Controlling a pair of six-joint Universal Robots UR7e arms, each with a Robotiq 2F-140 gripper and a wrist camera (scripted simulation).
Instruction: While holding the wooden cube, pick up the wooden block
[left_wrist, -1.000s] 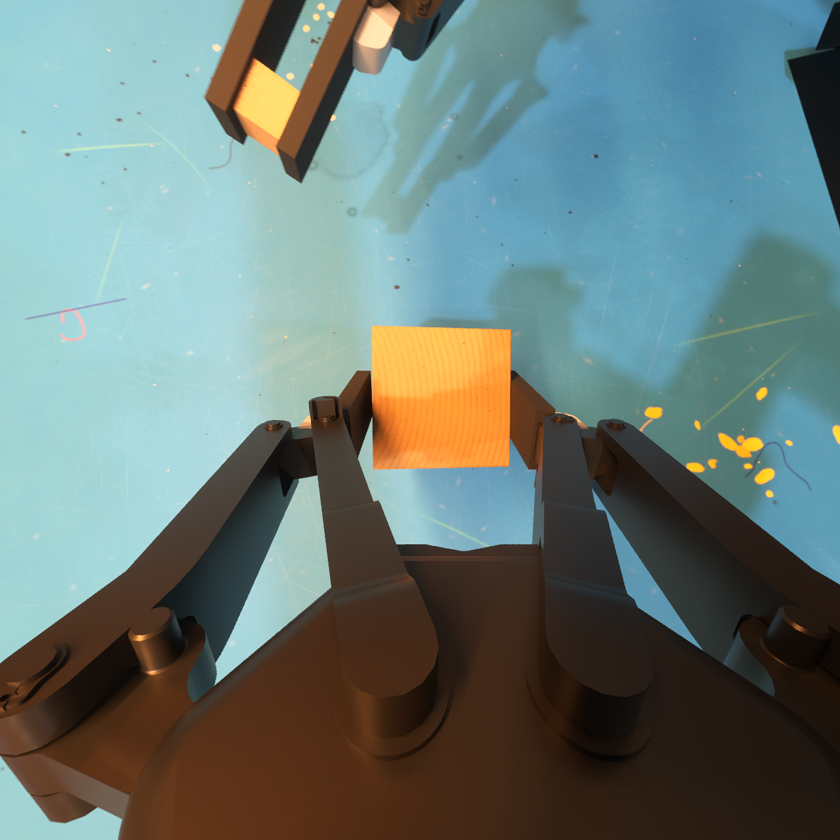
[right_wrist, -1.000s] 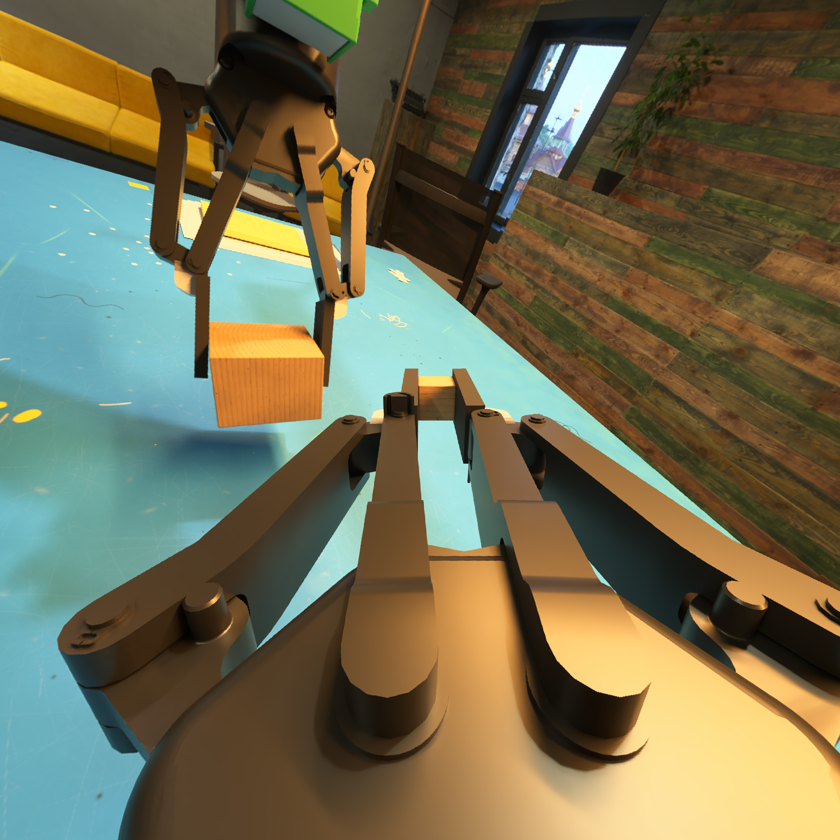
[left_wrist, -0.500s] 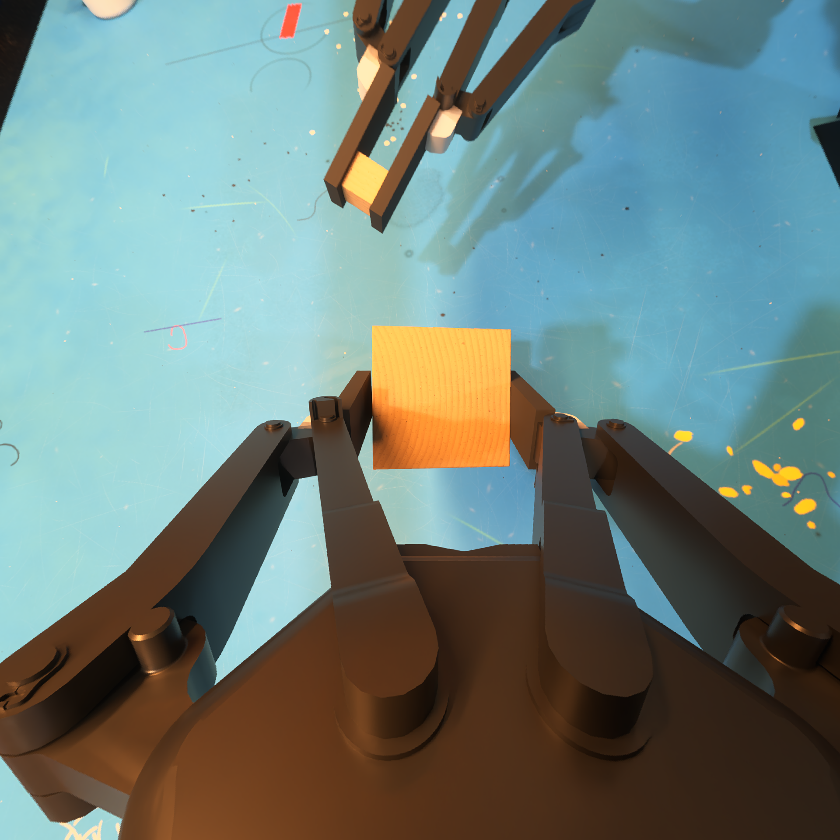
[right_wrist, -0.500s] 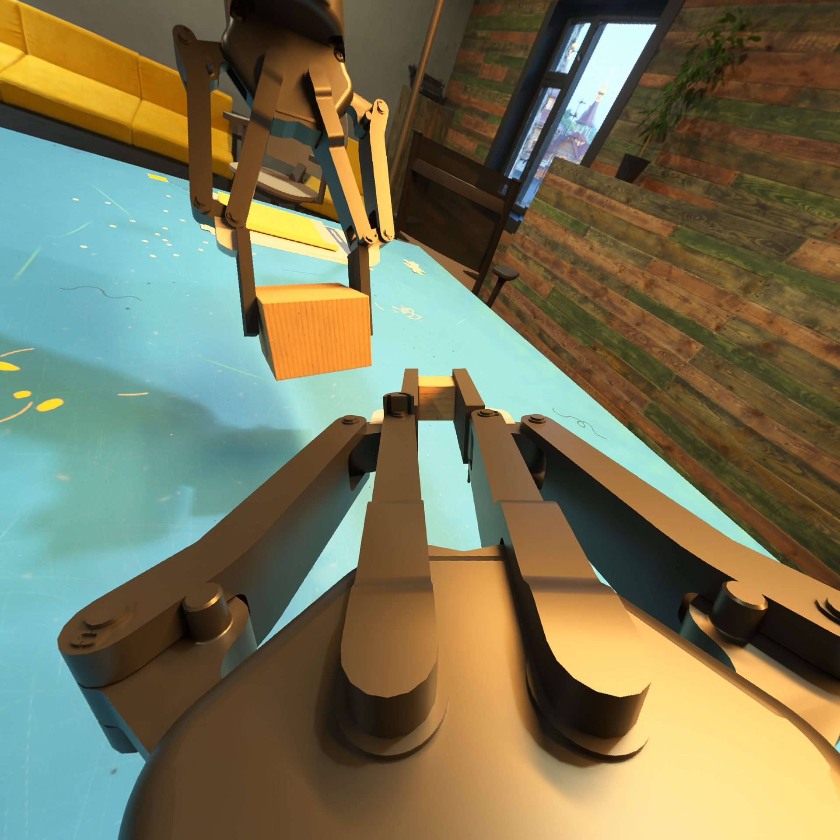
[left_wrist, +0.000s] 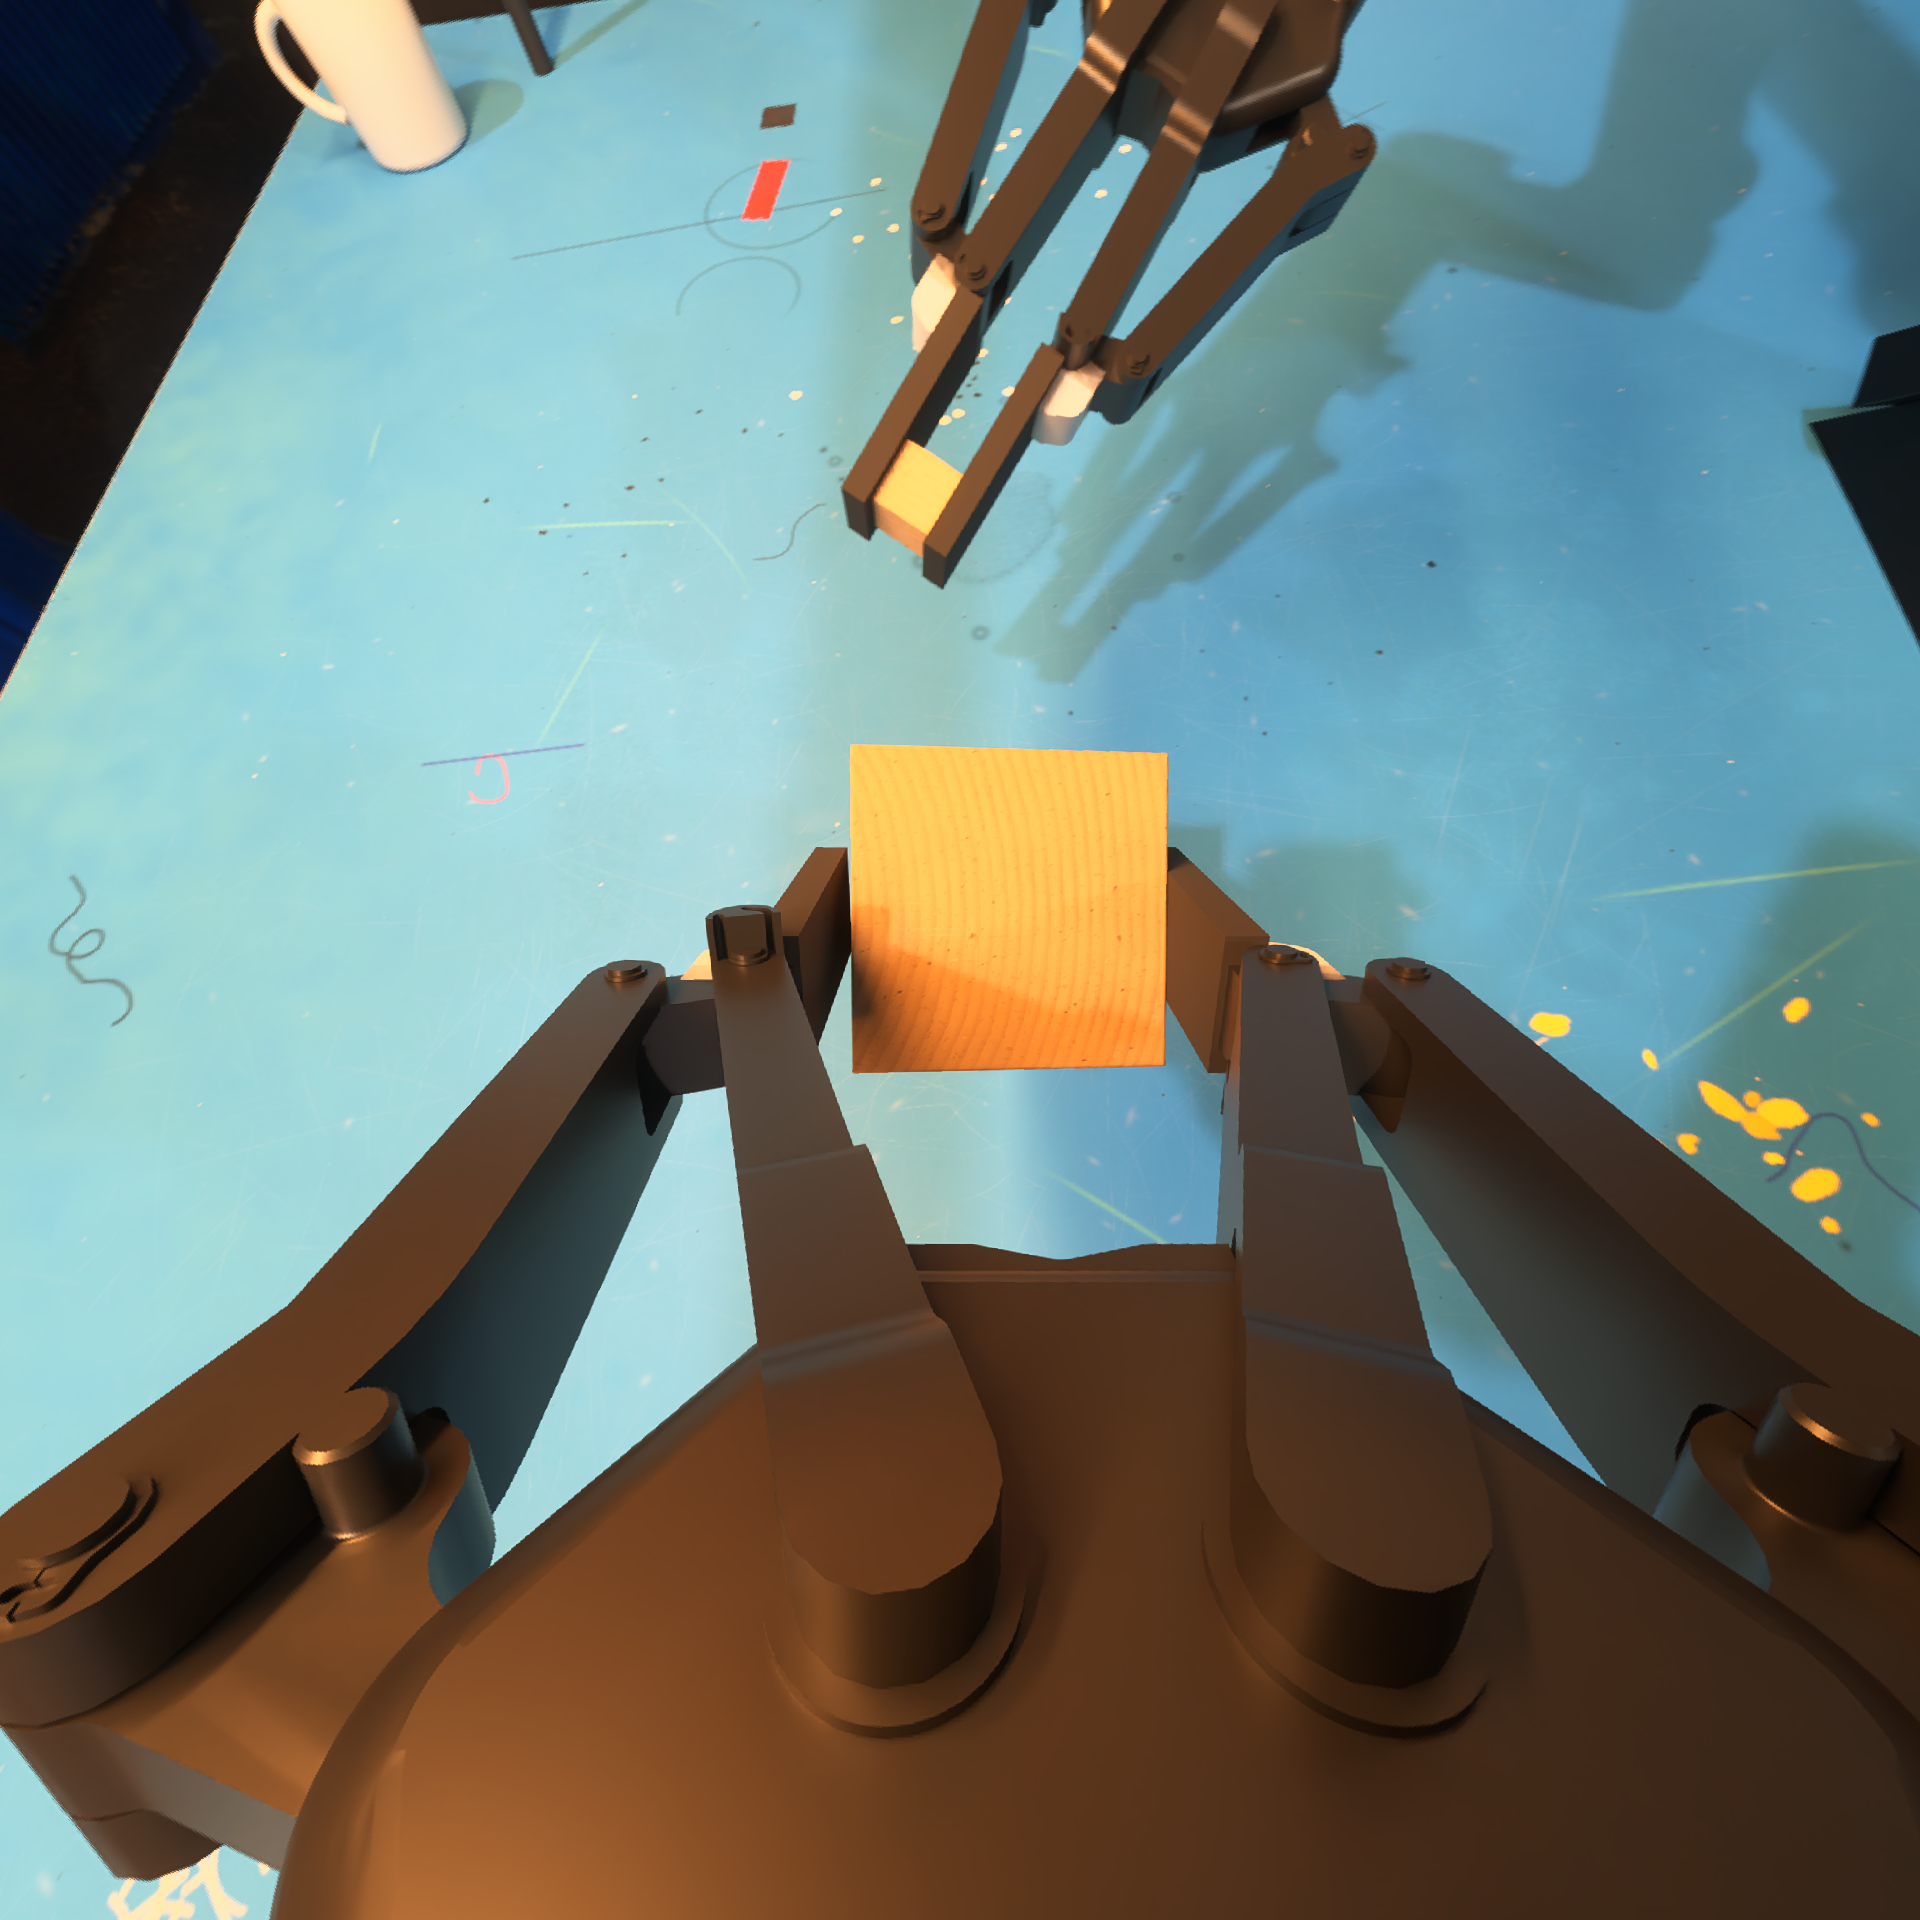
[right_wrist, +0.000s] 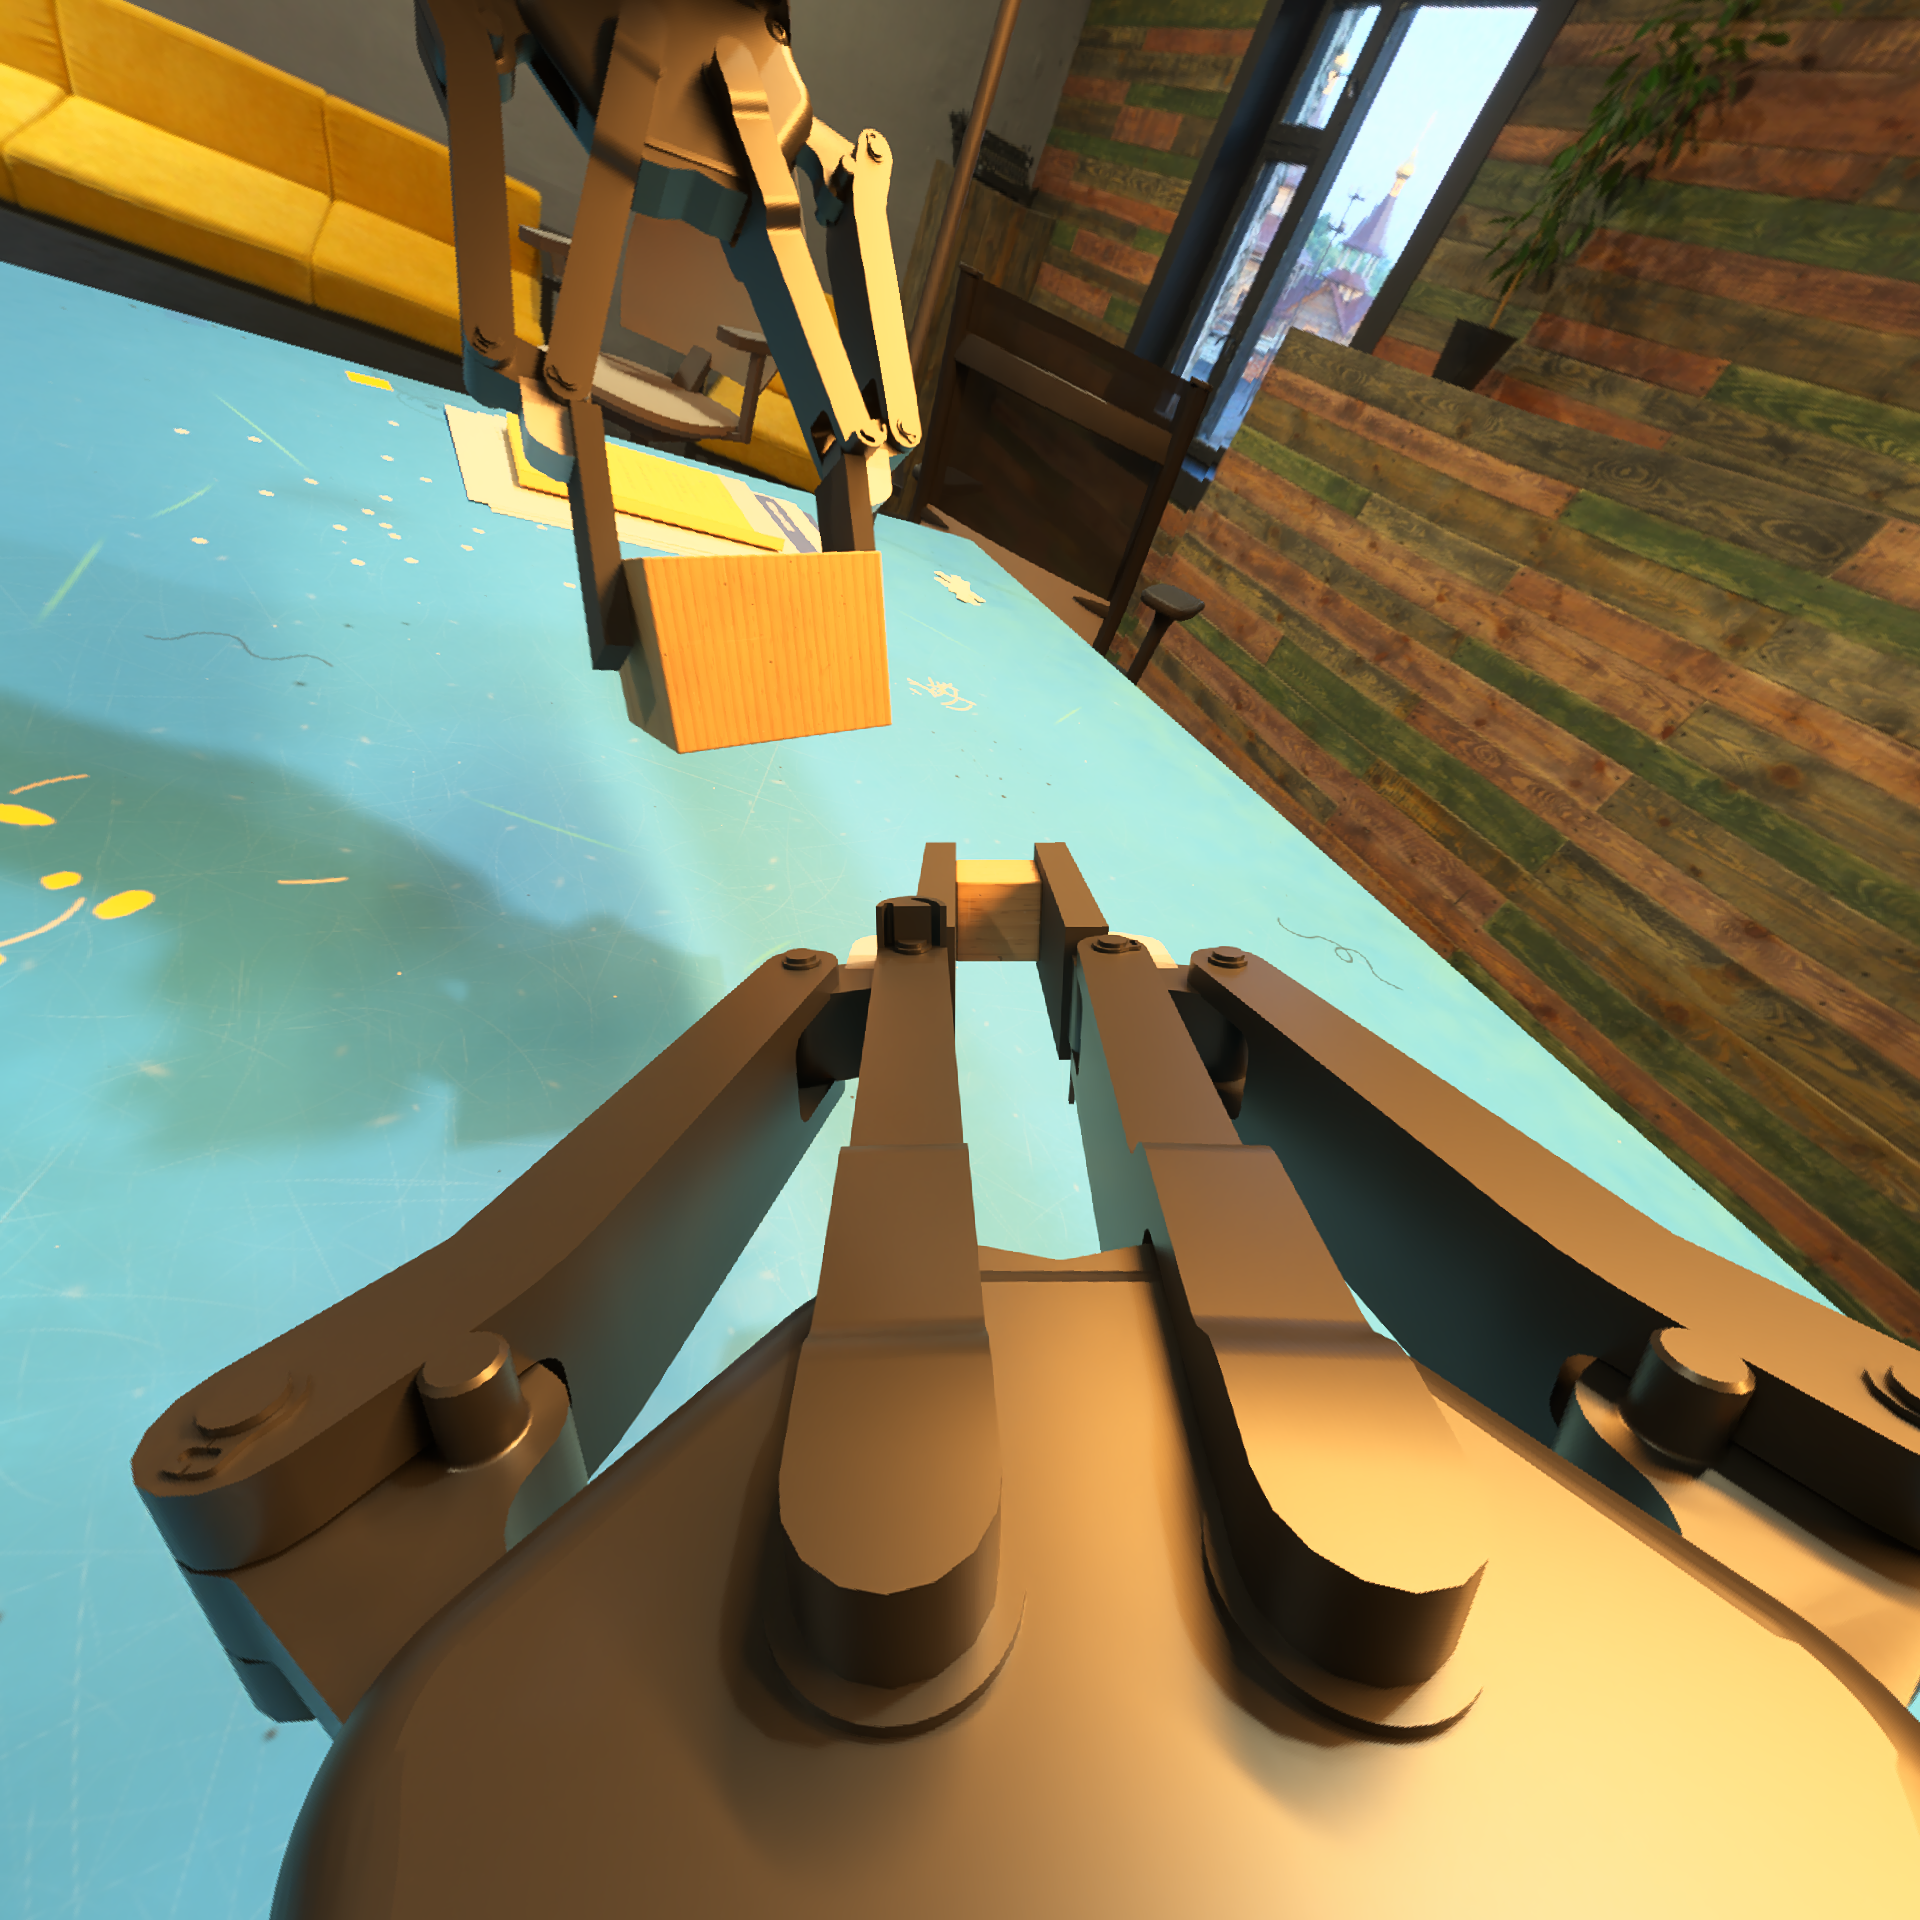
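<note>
I note warm low light raking both sharp views, gripper shadows long across the blue table (left_wrist: 416, 623), wide-angle bending lines at the edges.

Left claw (left_wrist: 1008, 904) clamped wide, pointing straight down; right claw (right_wrist: 997, 904) pinched narrow, angled low, both carrying loads aloft.

Dark bronze-brown hand (left_wrist: 1008, 914) — bolted linkages
</note>
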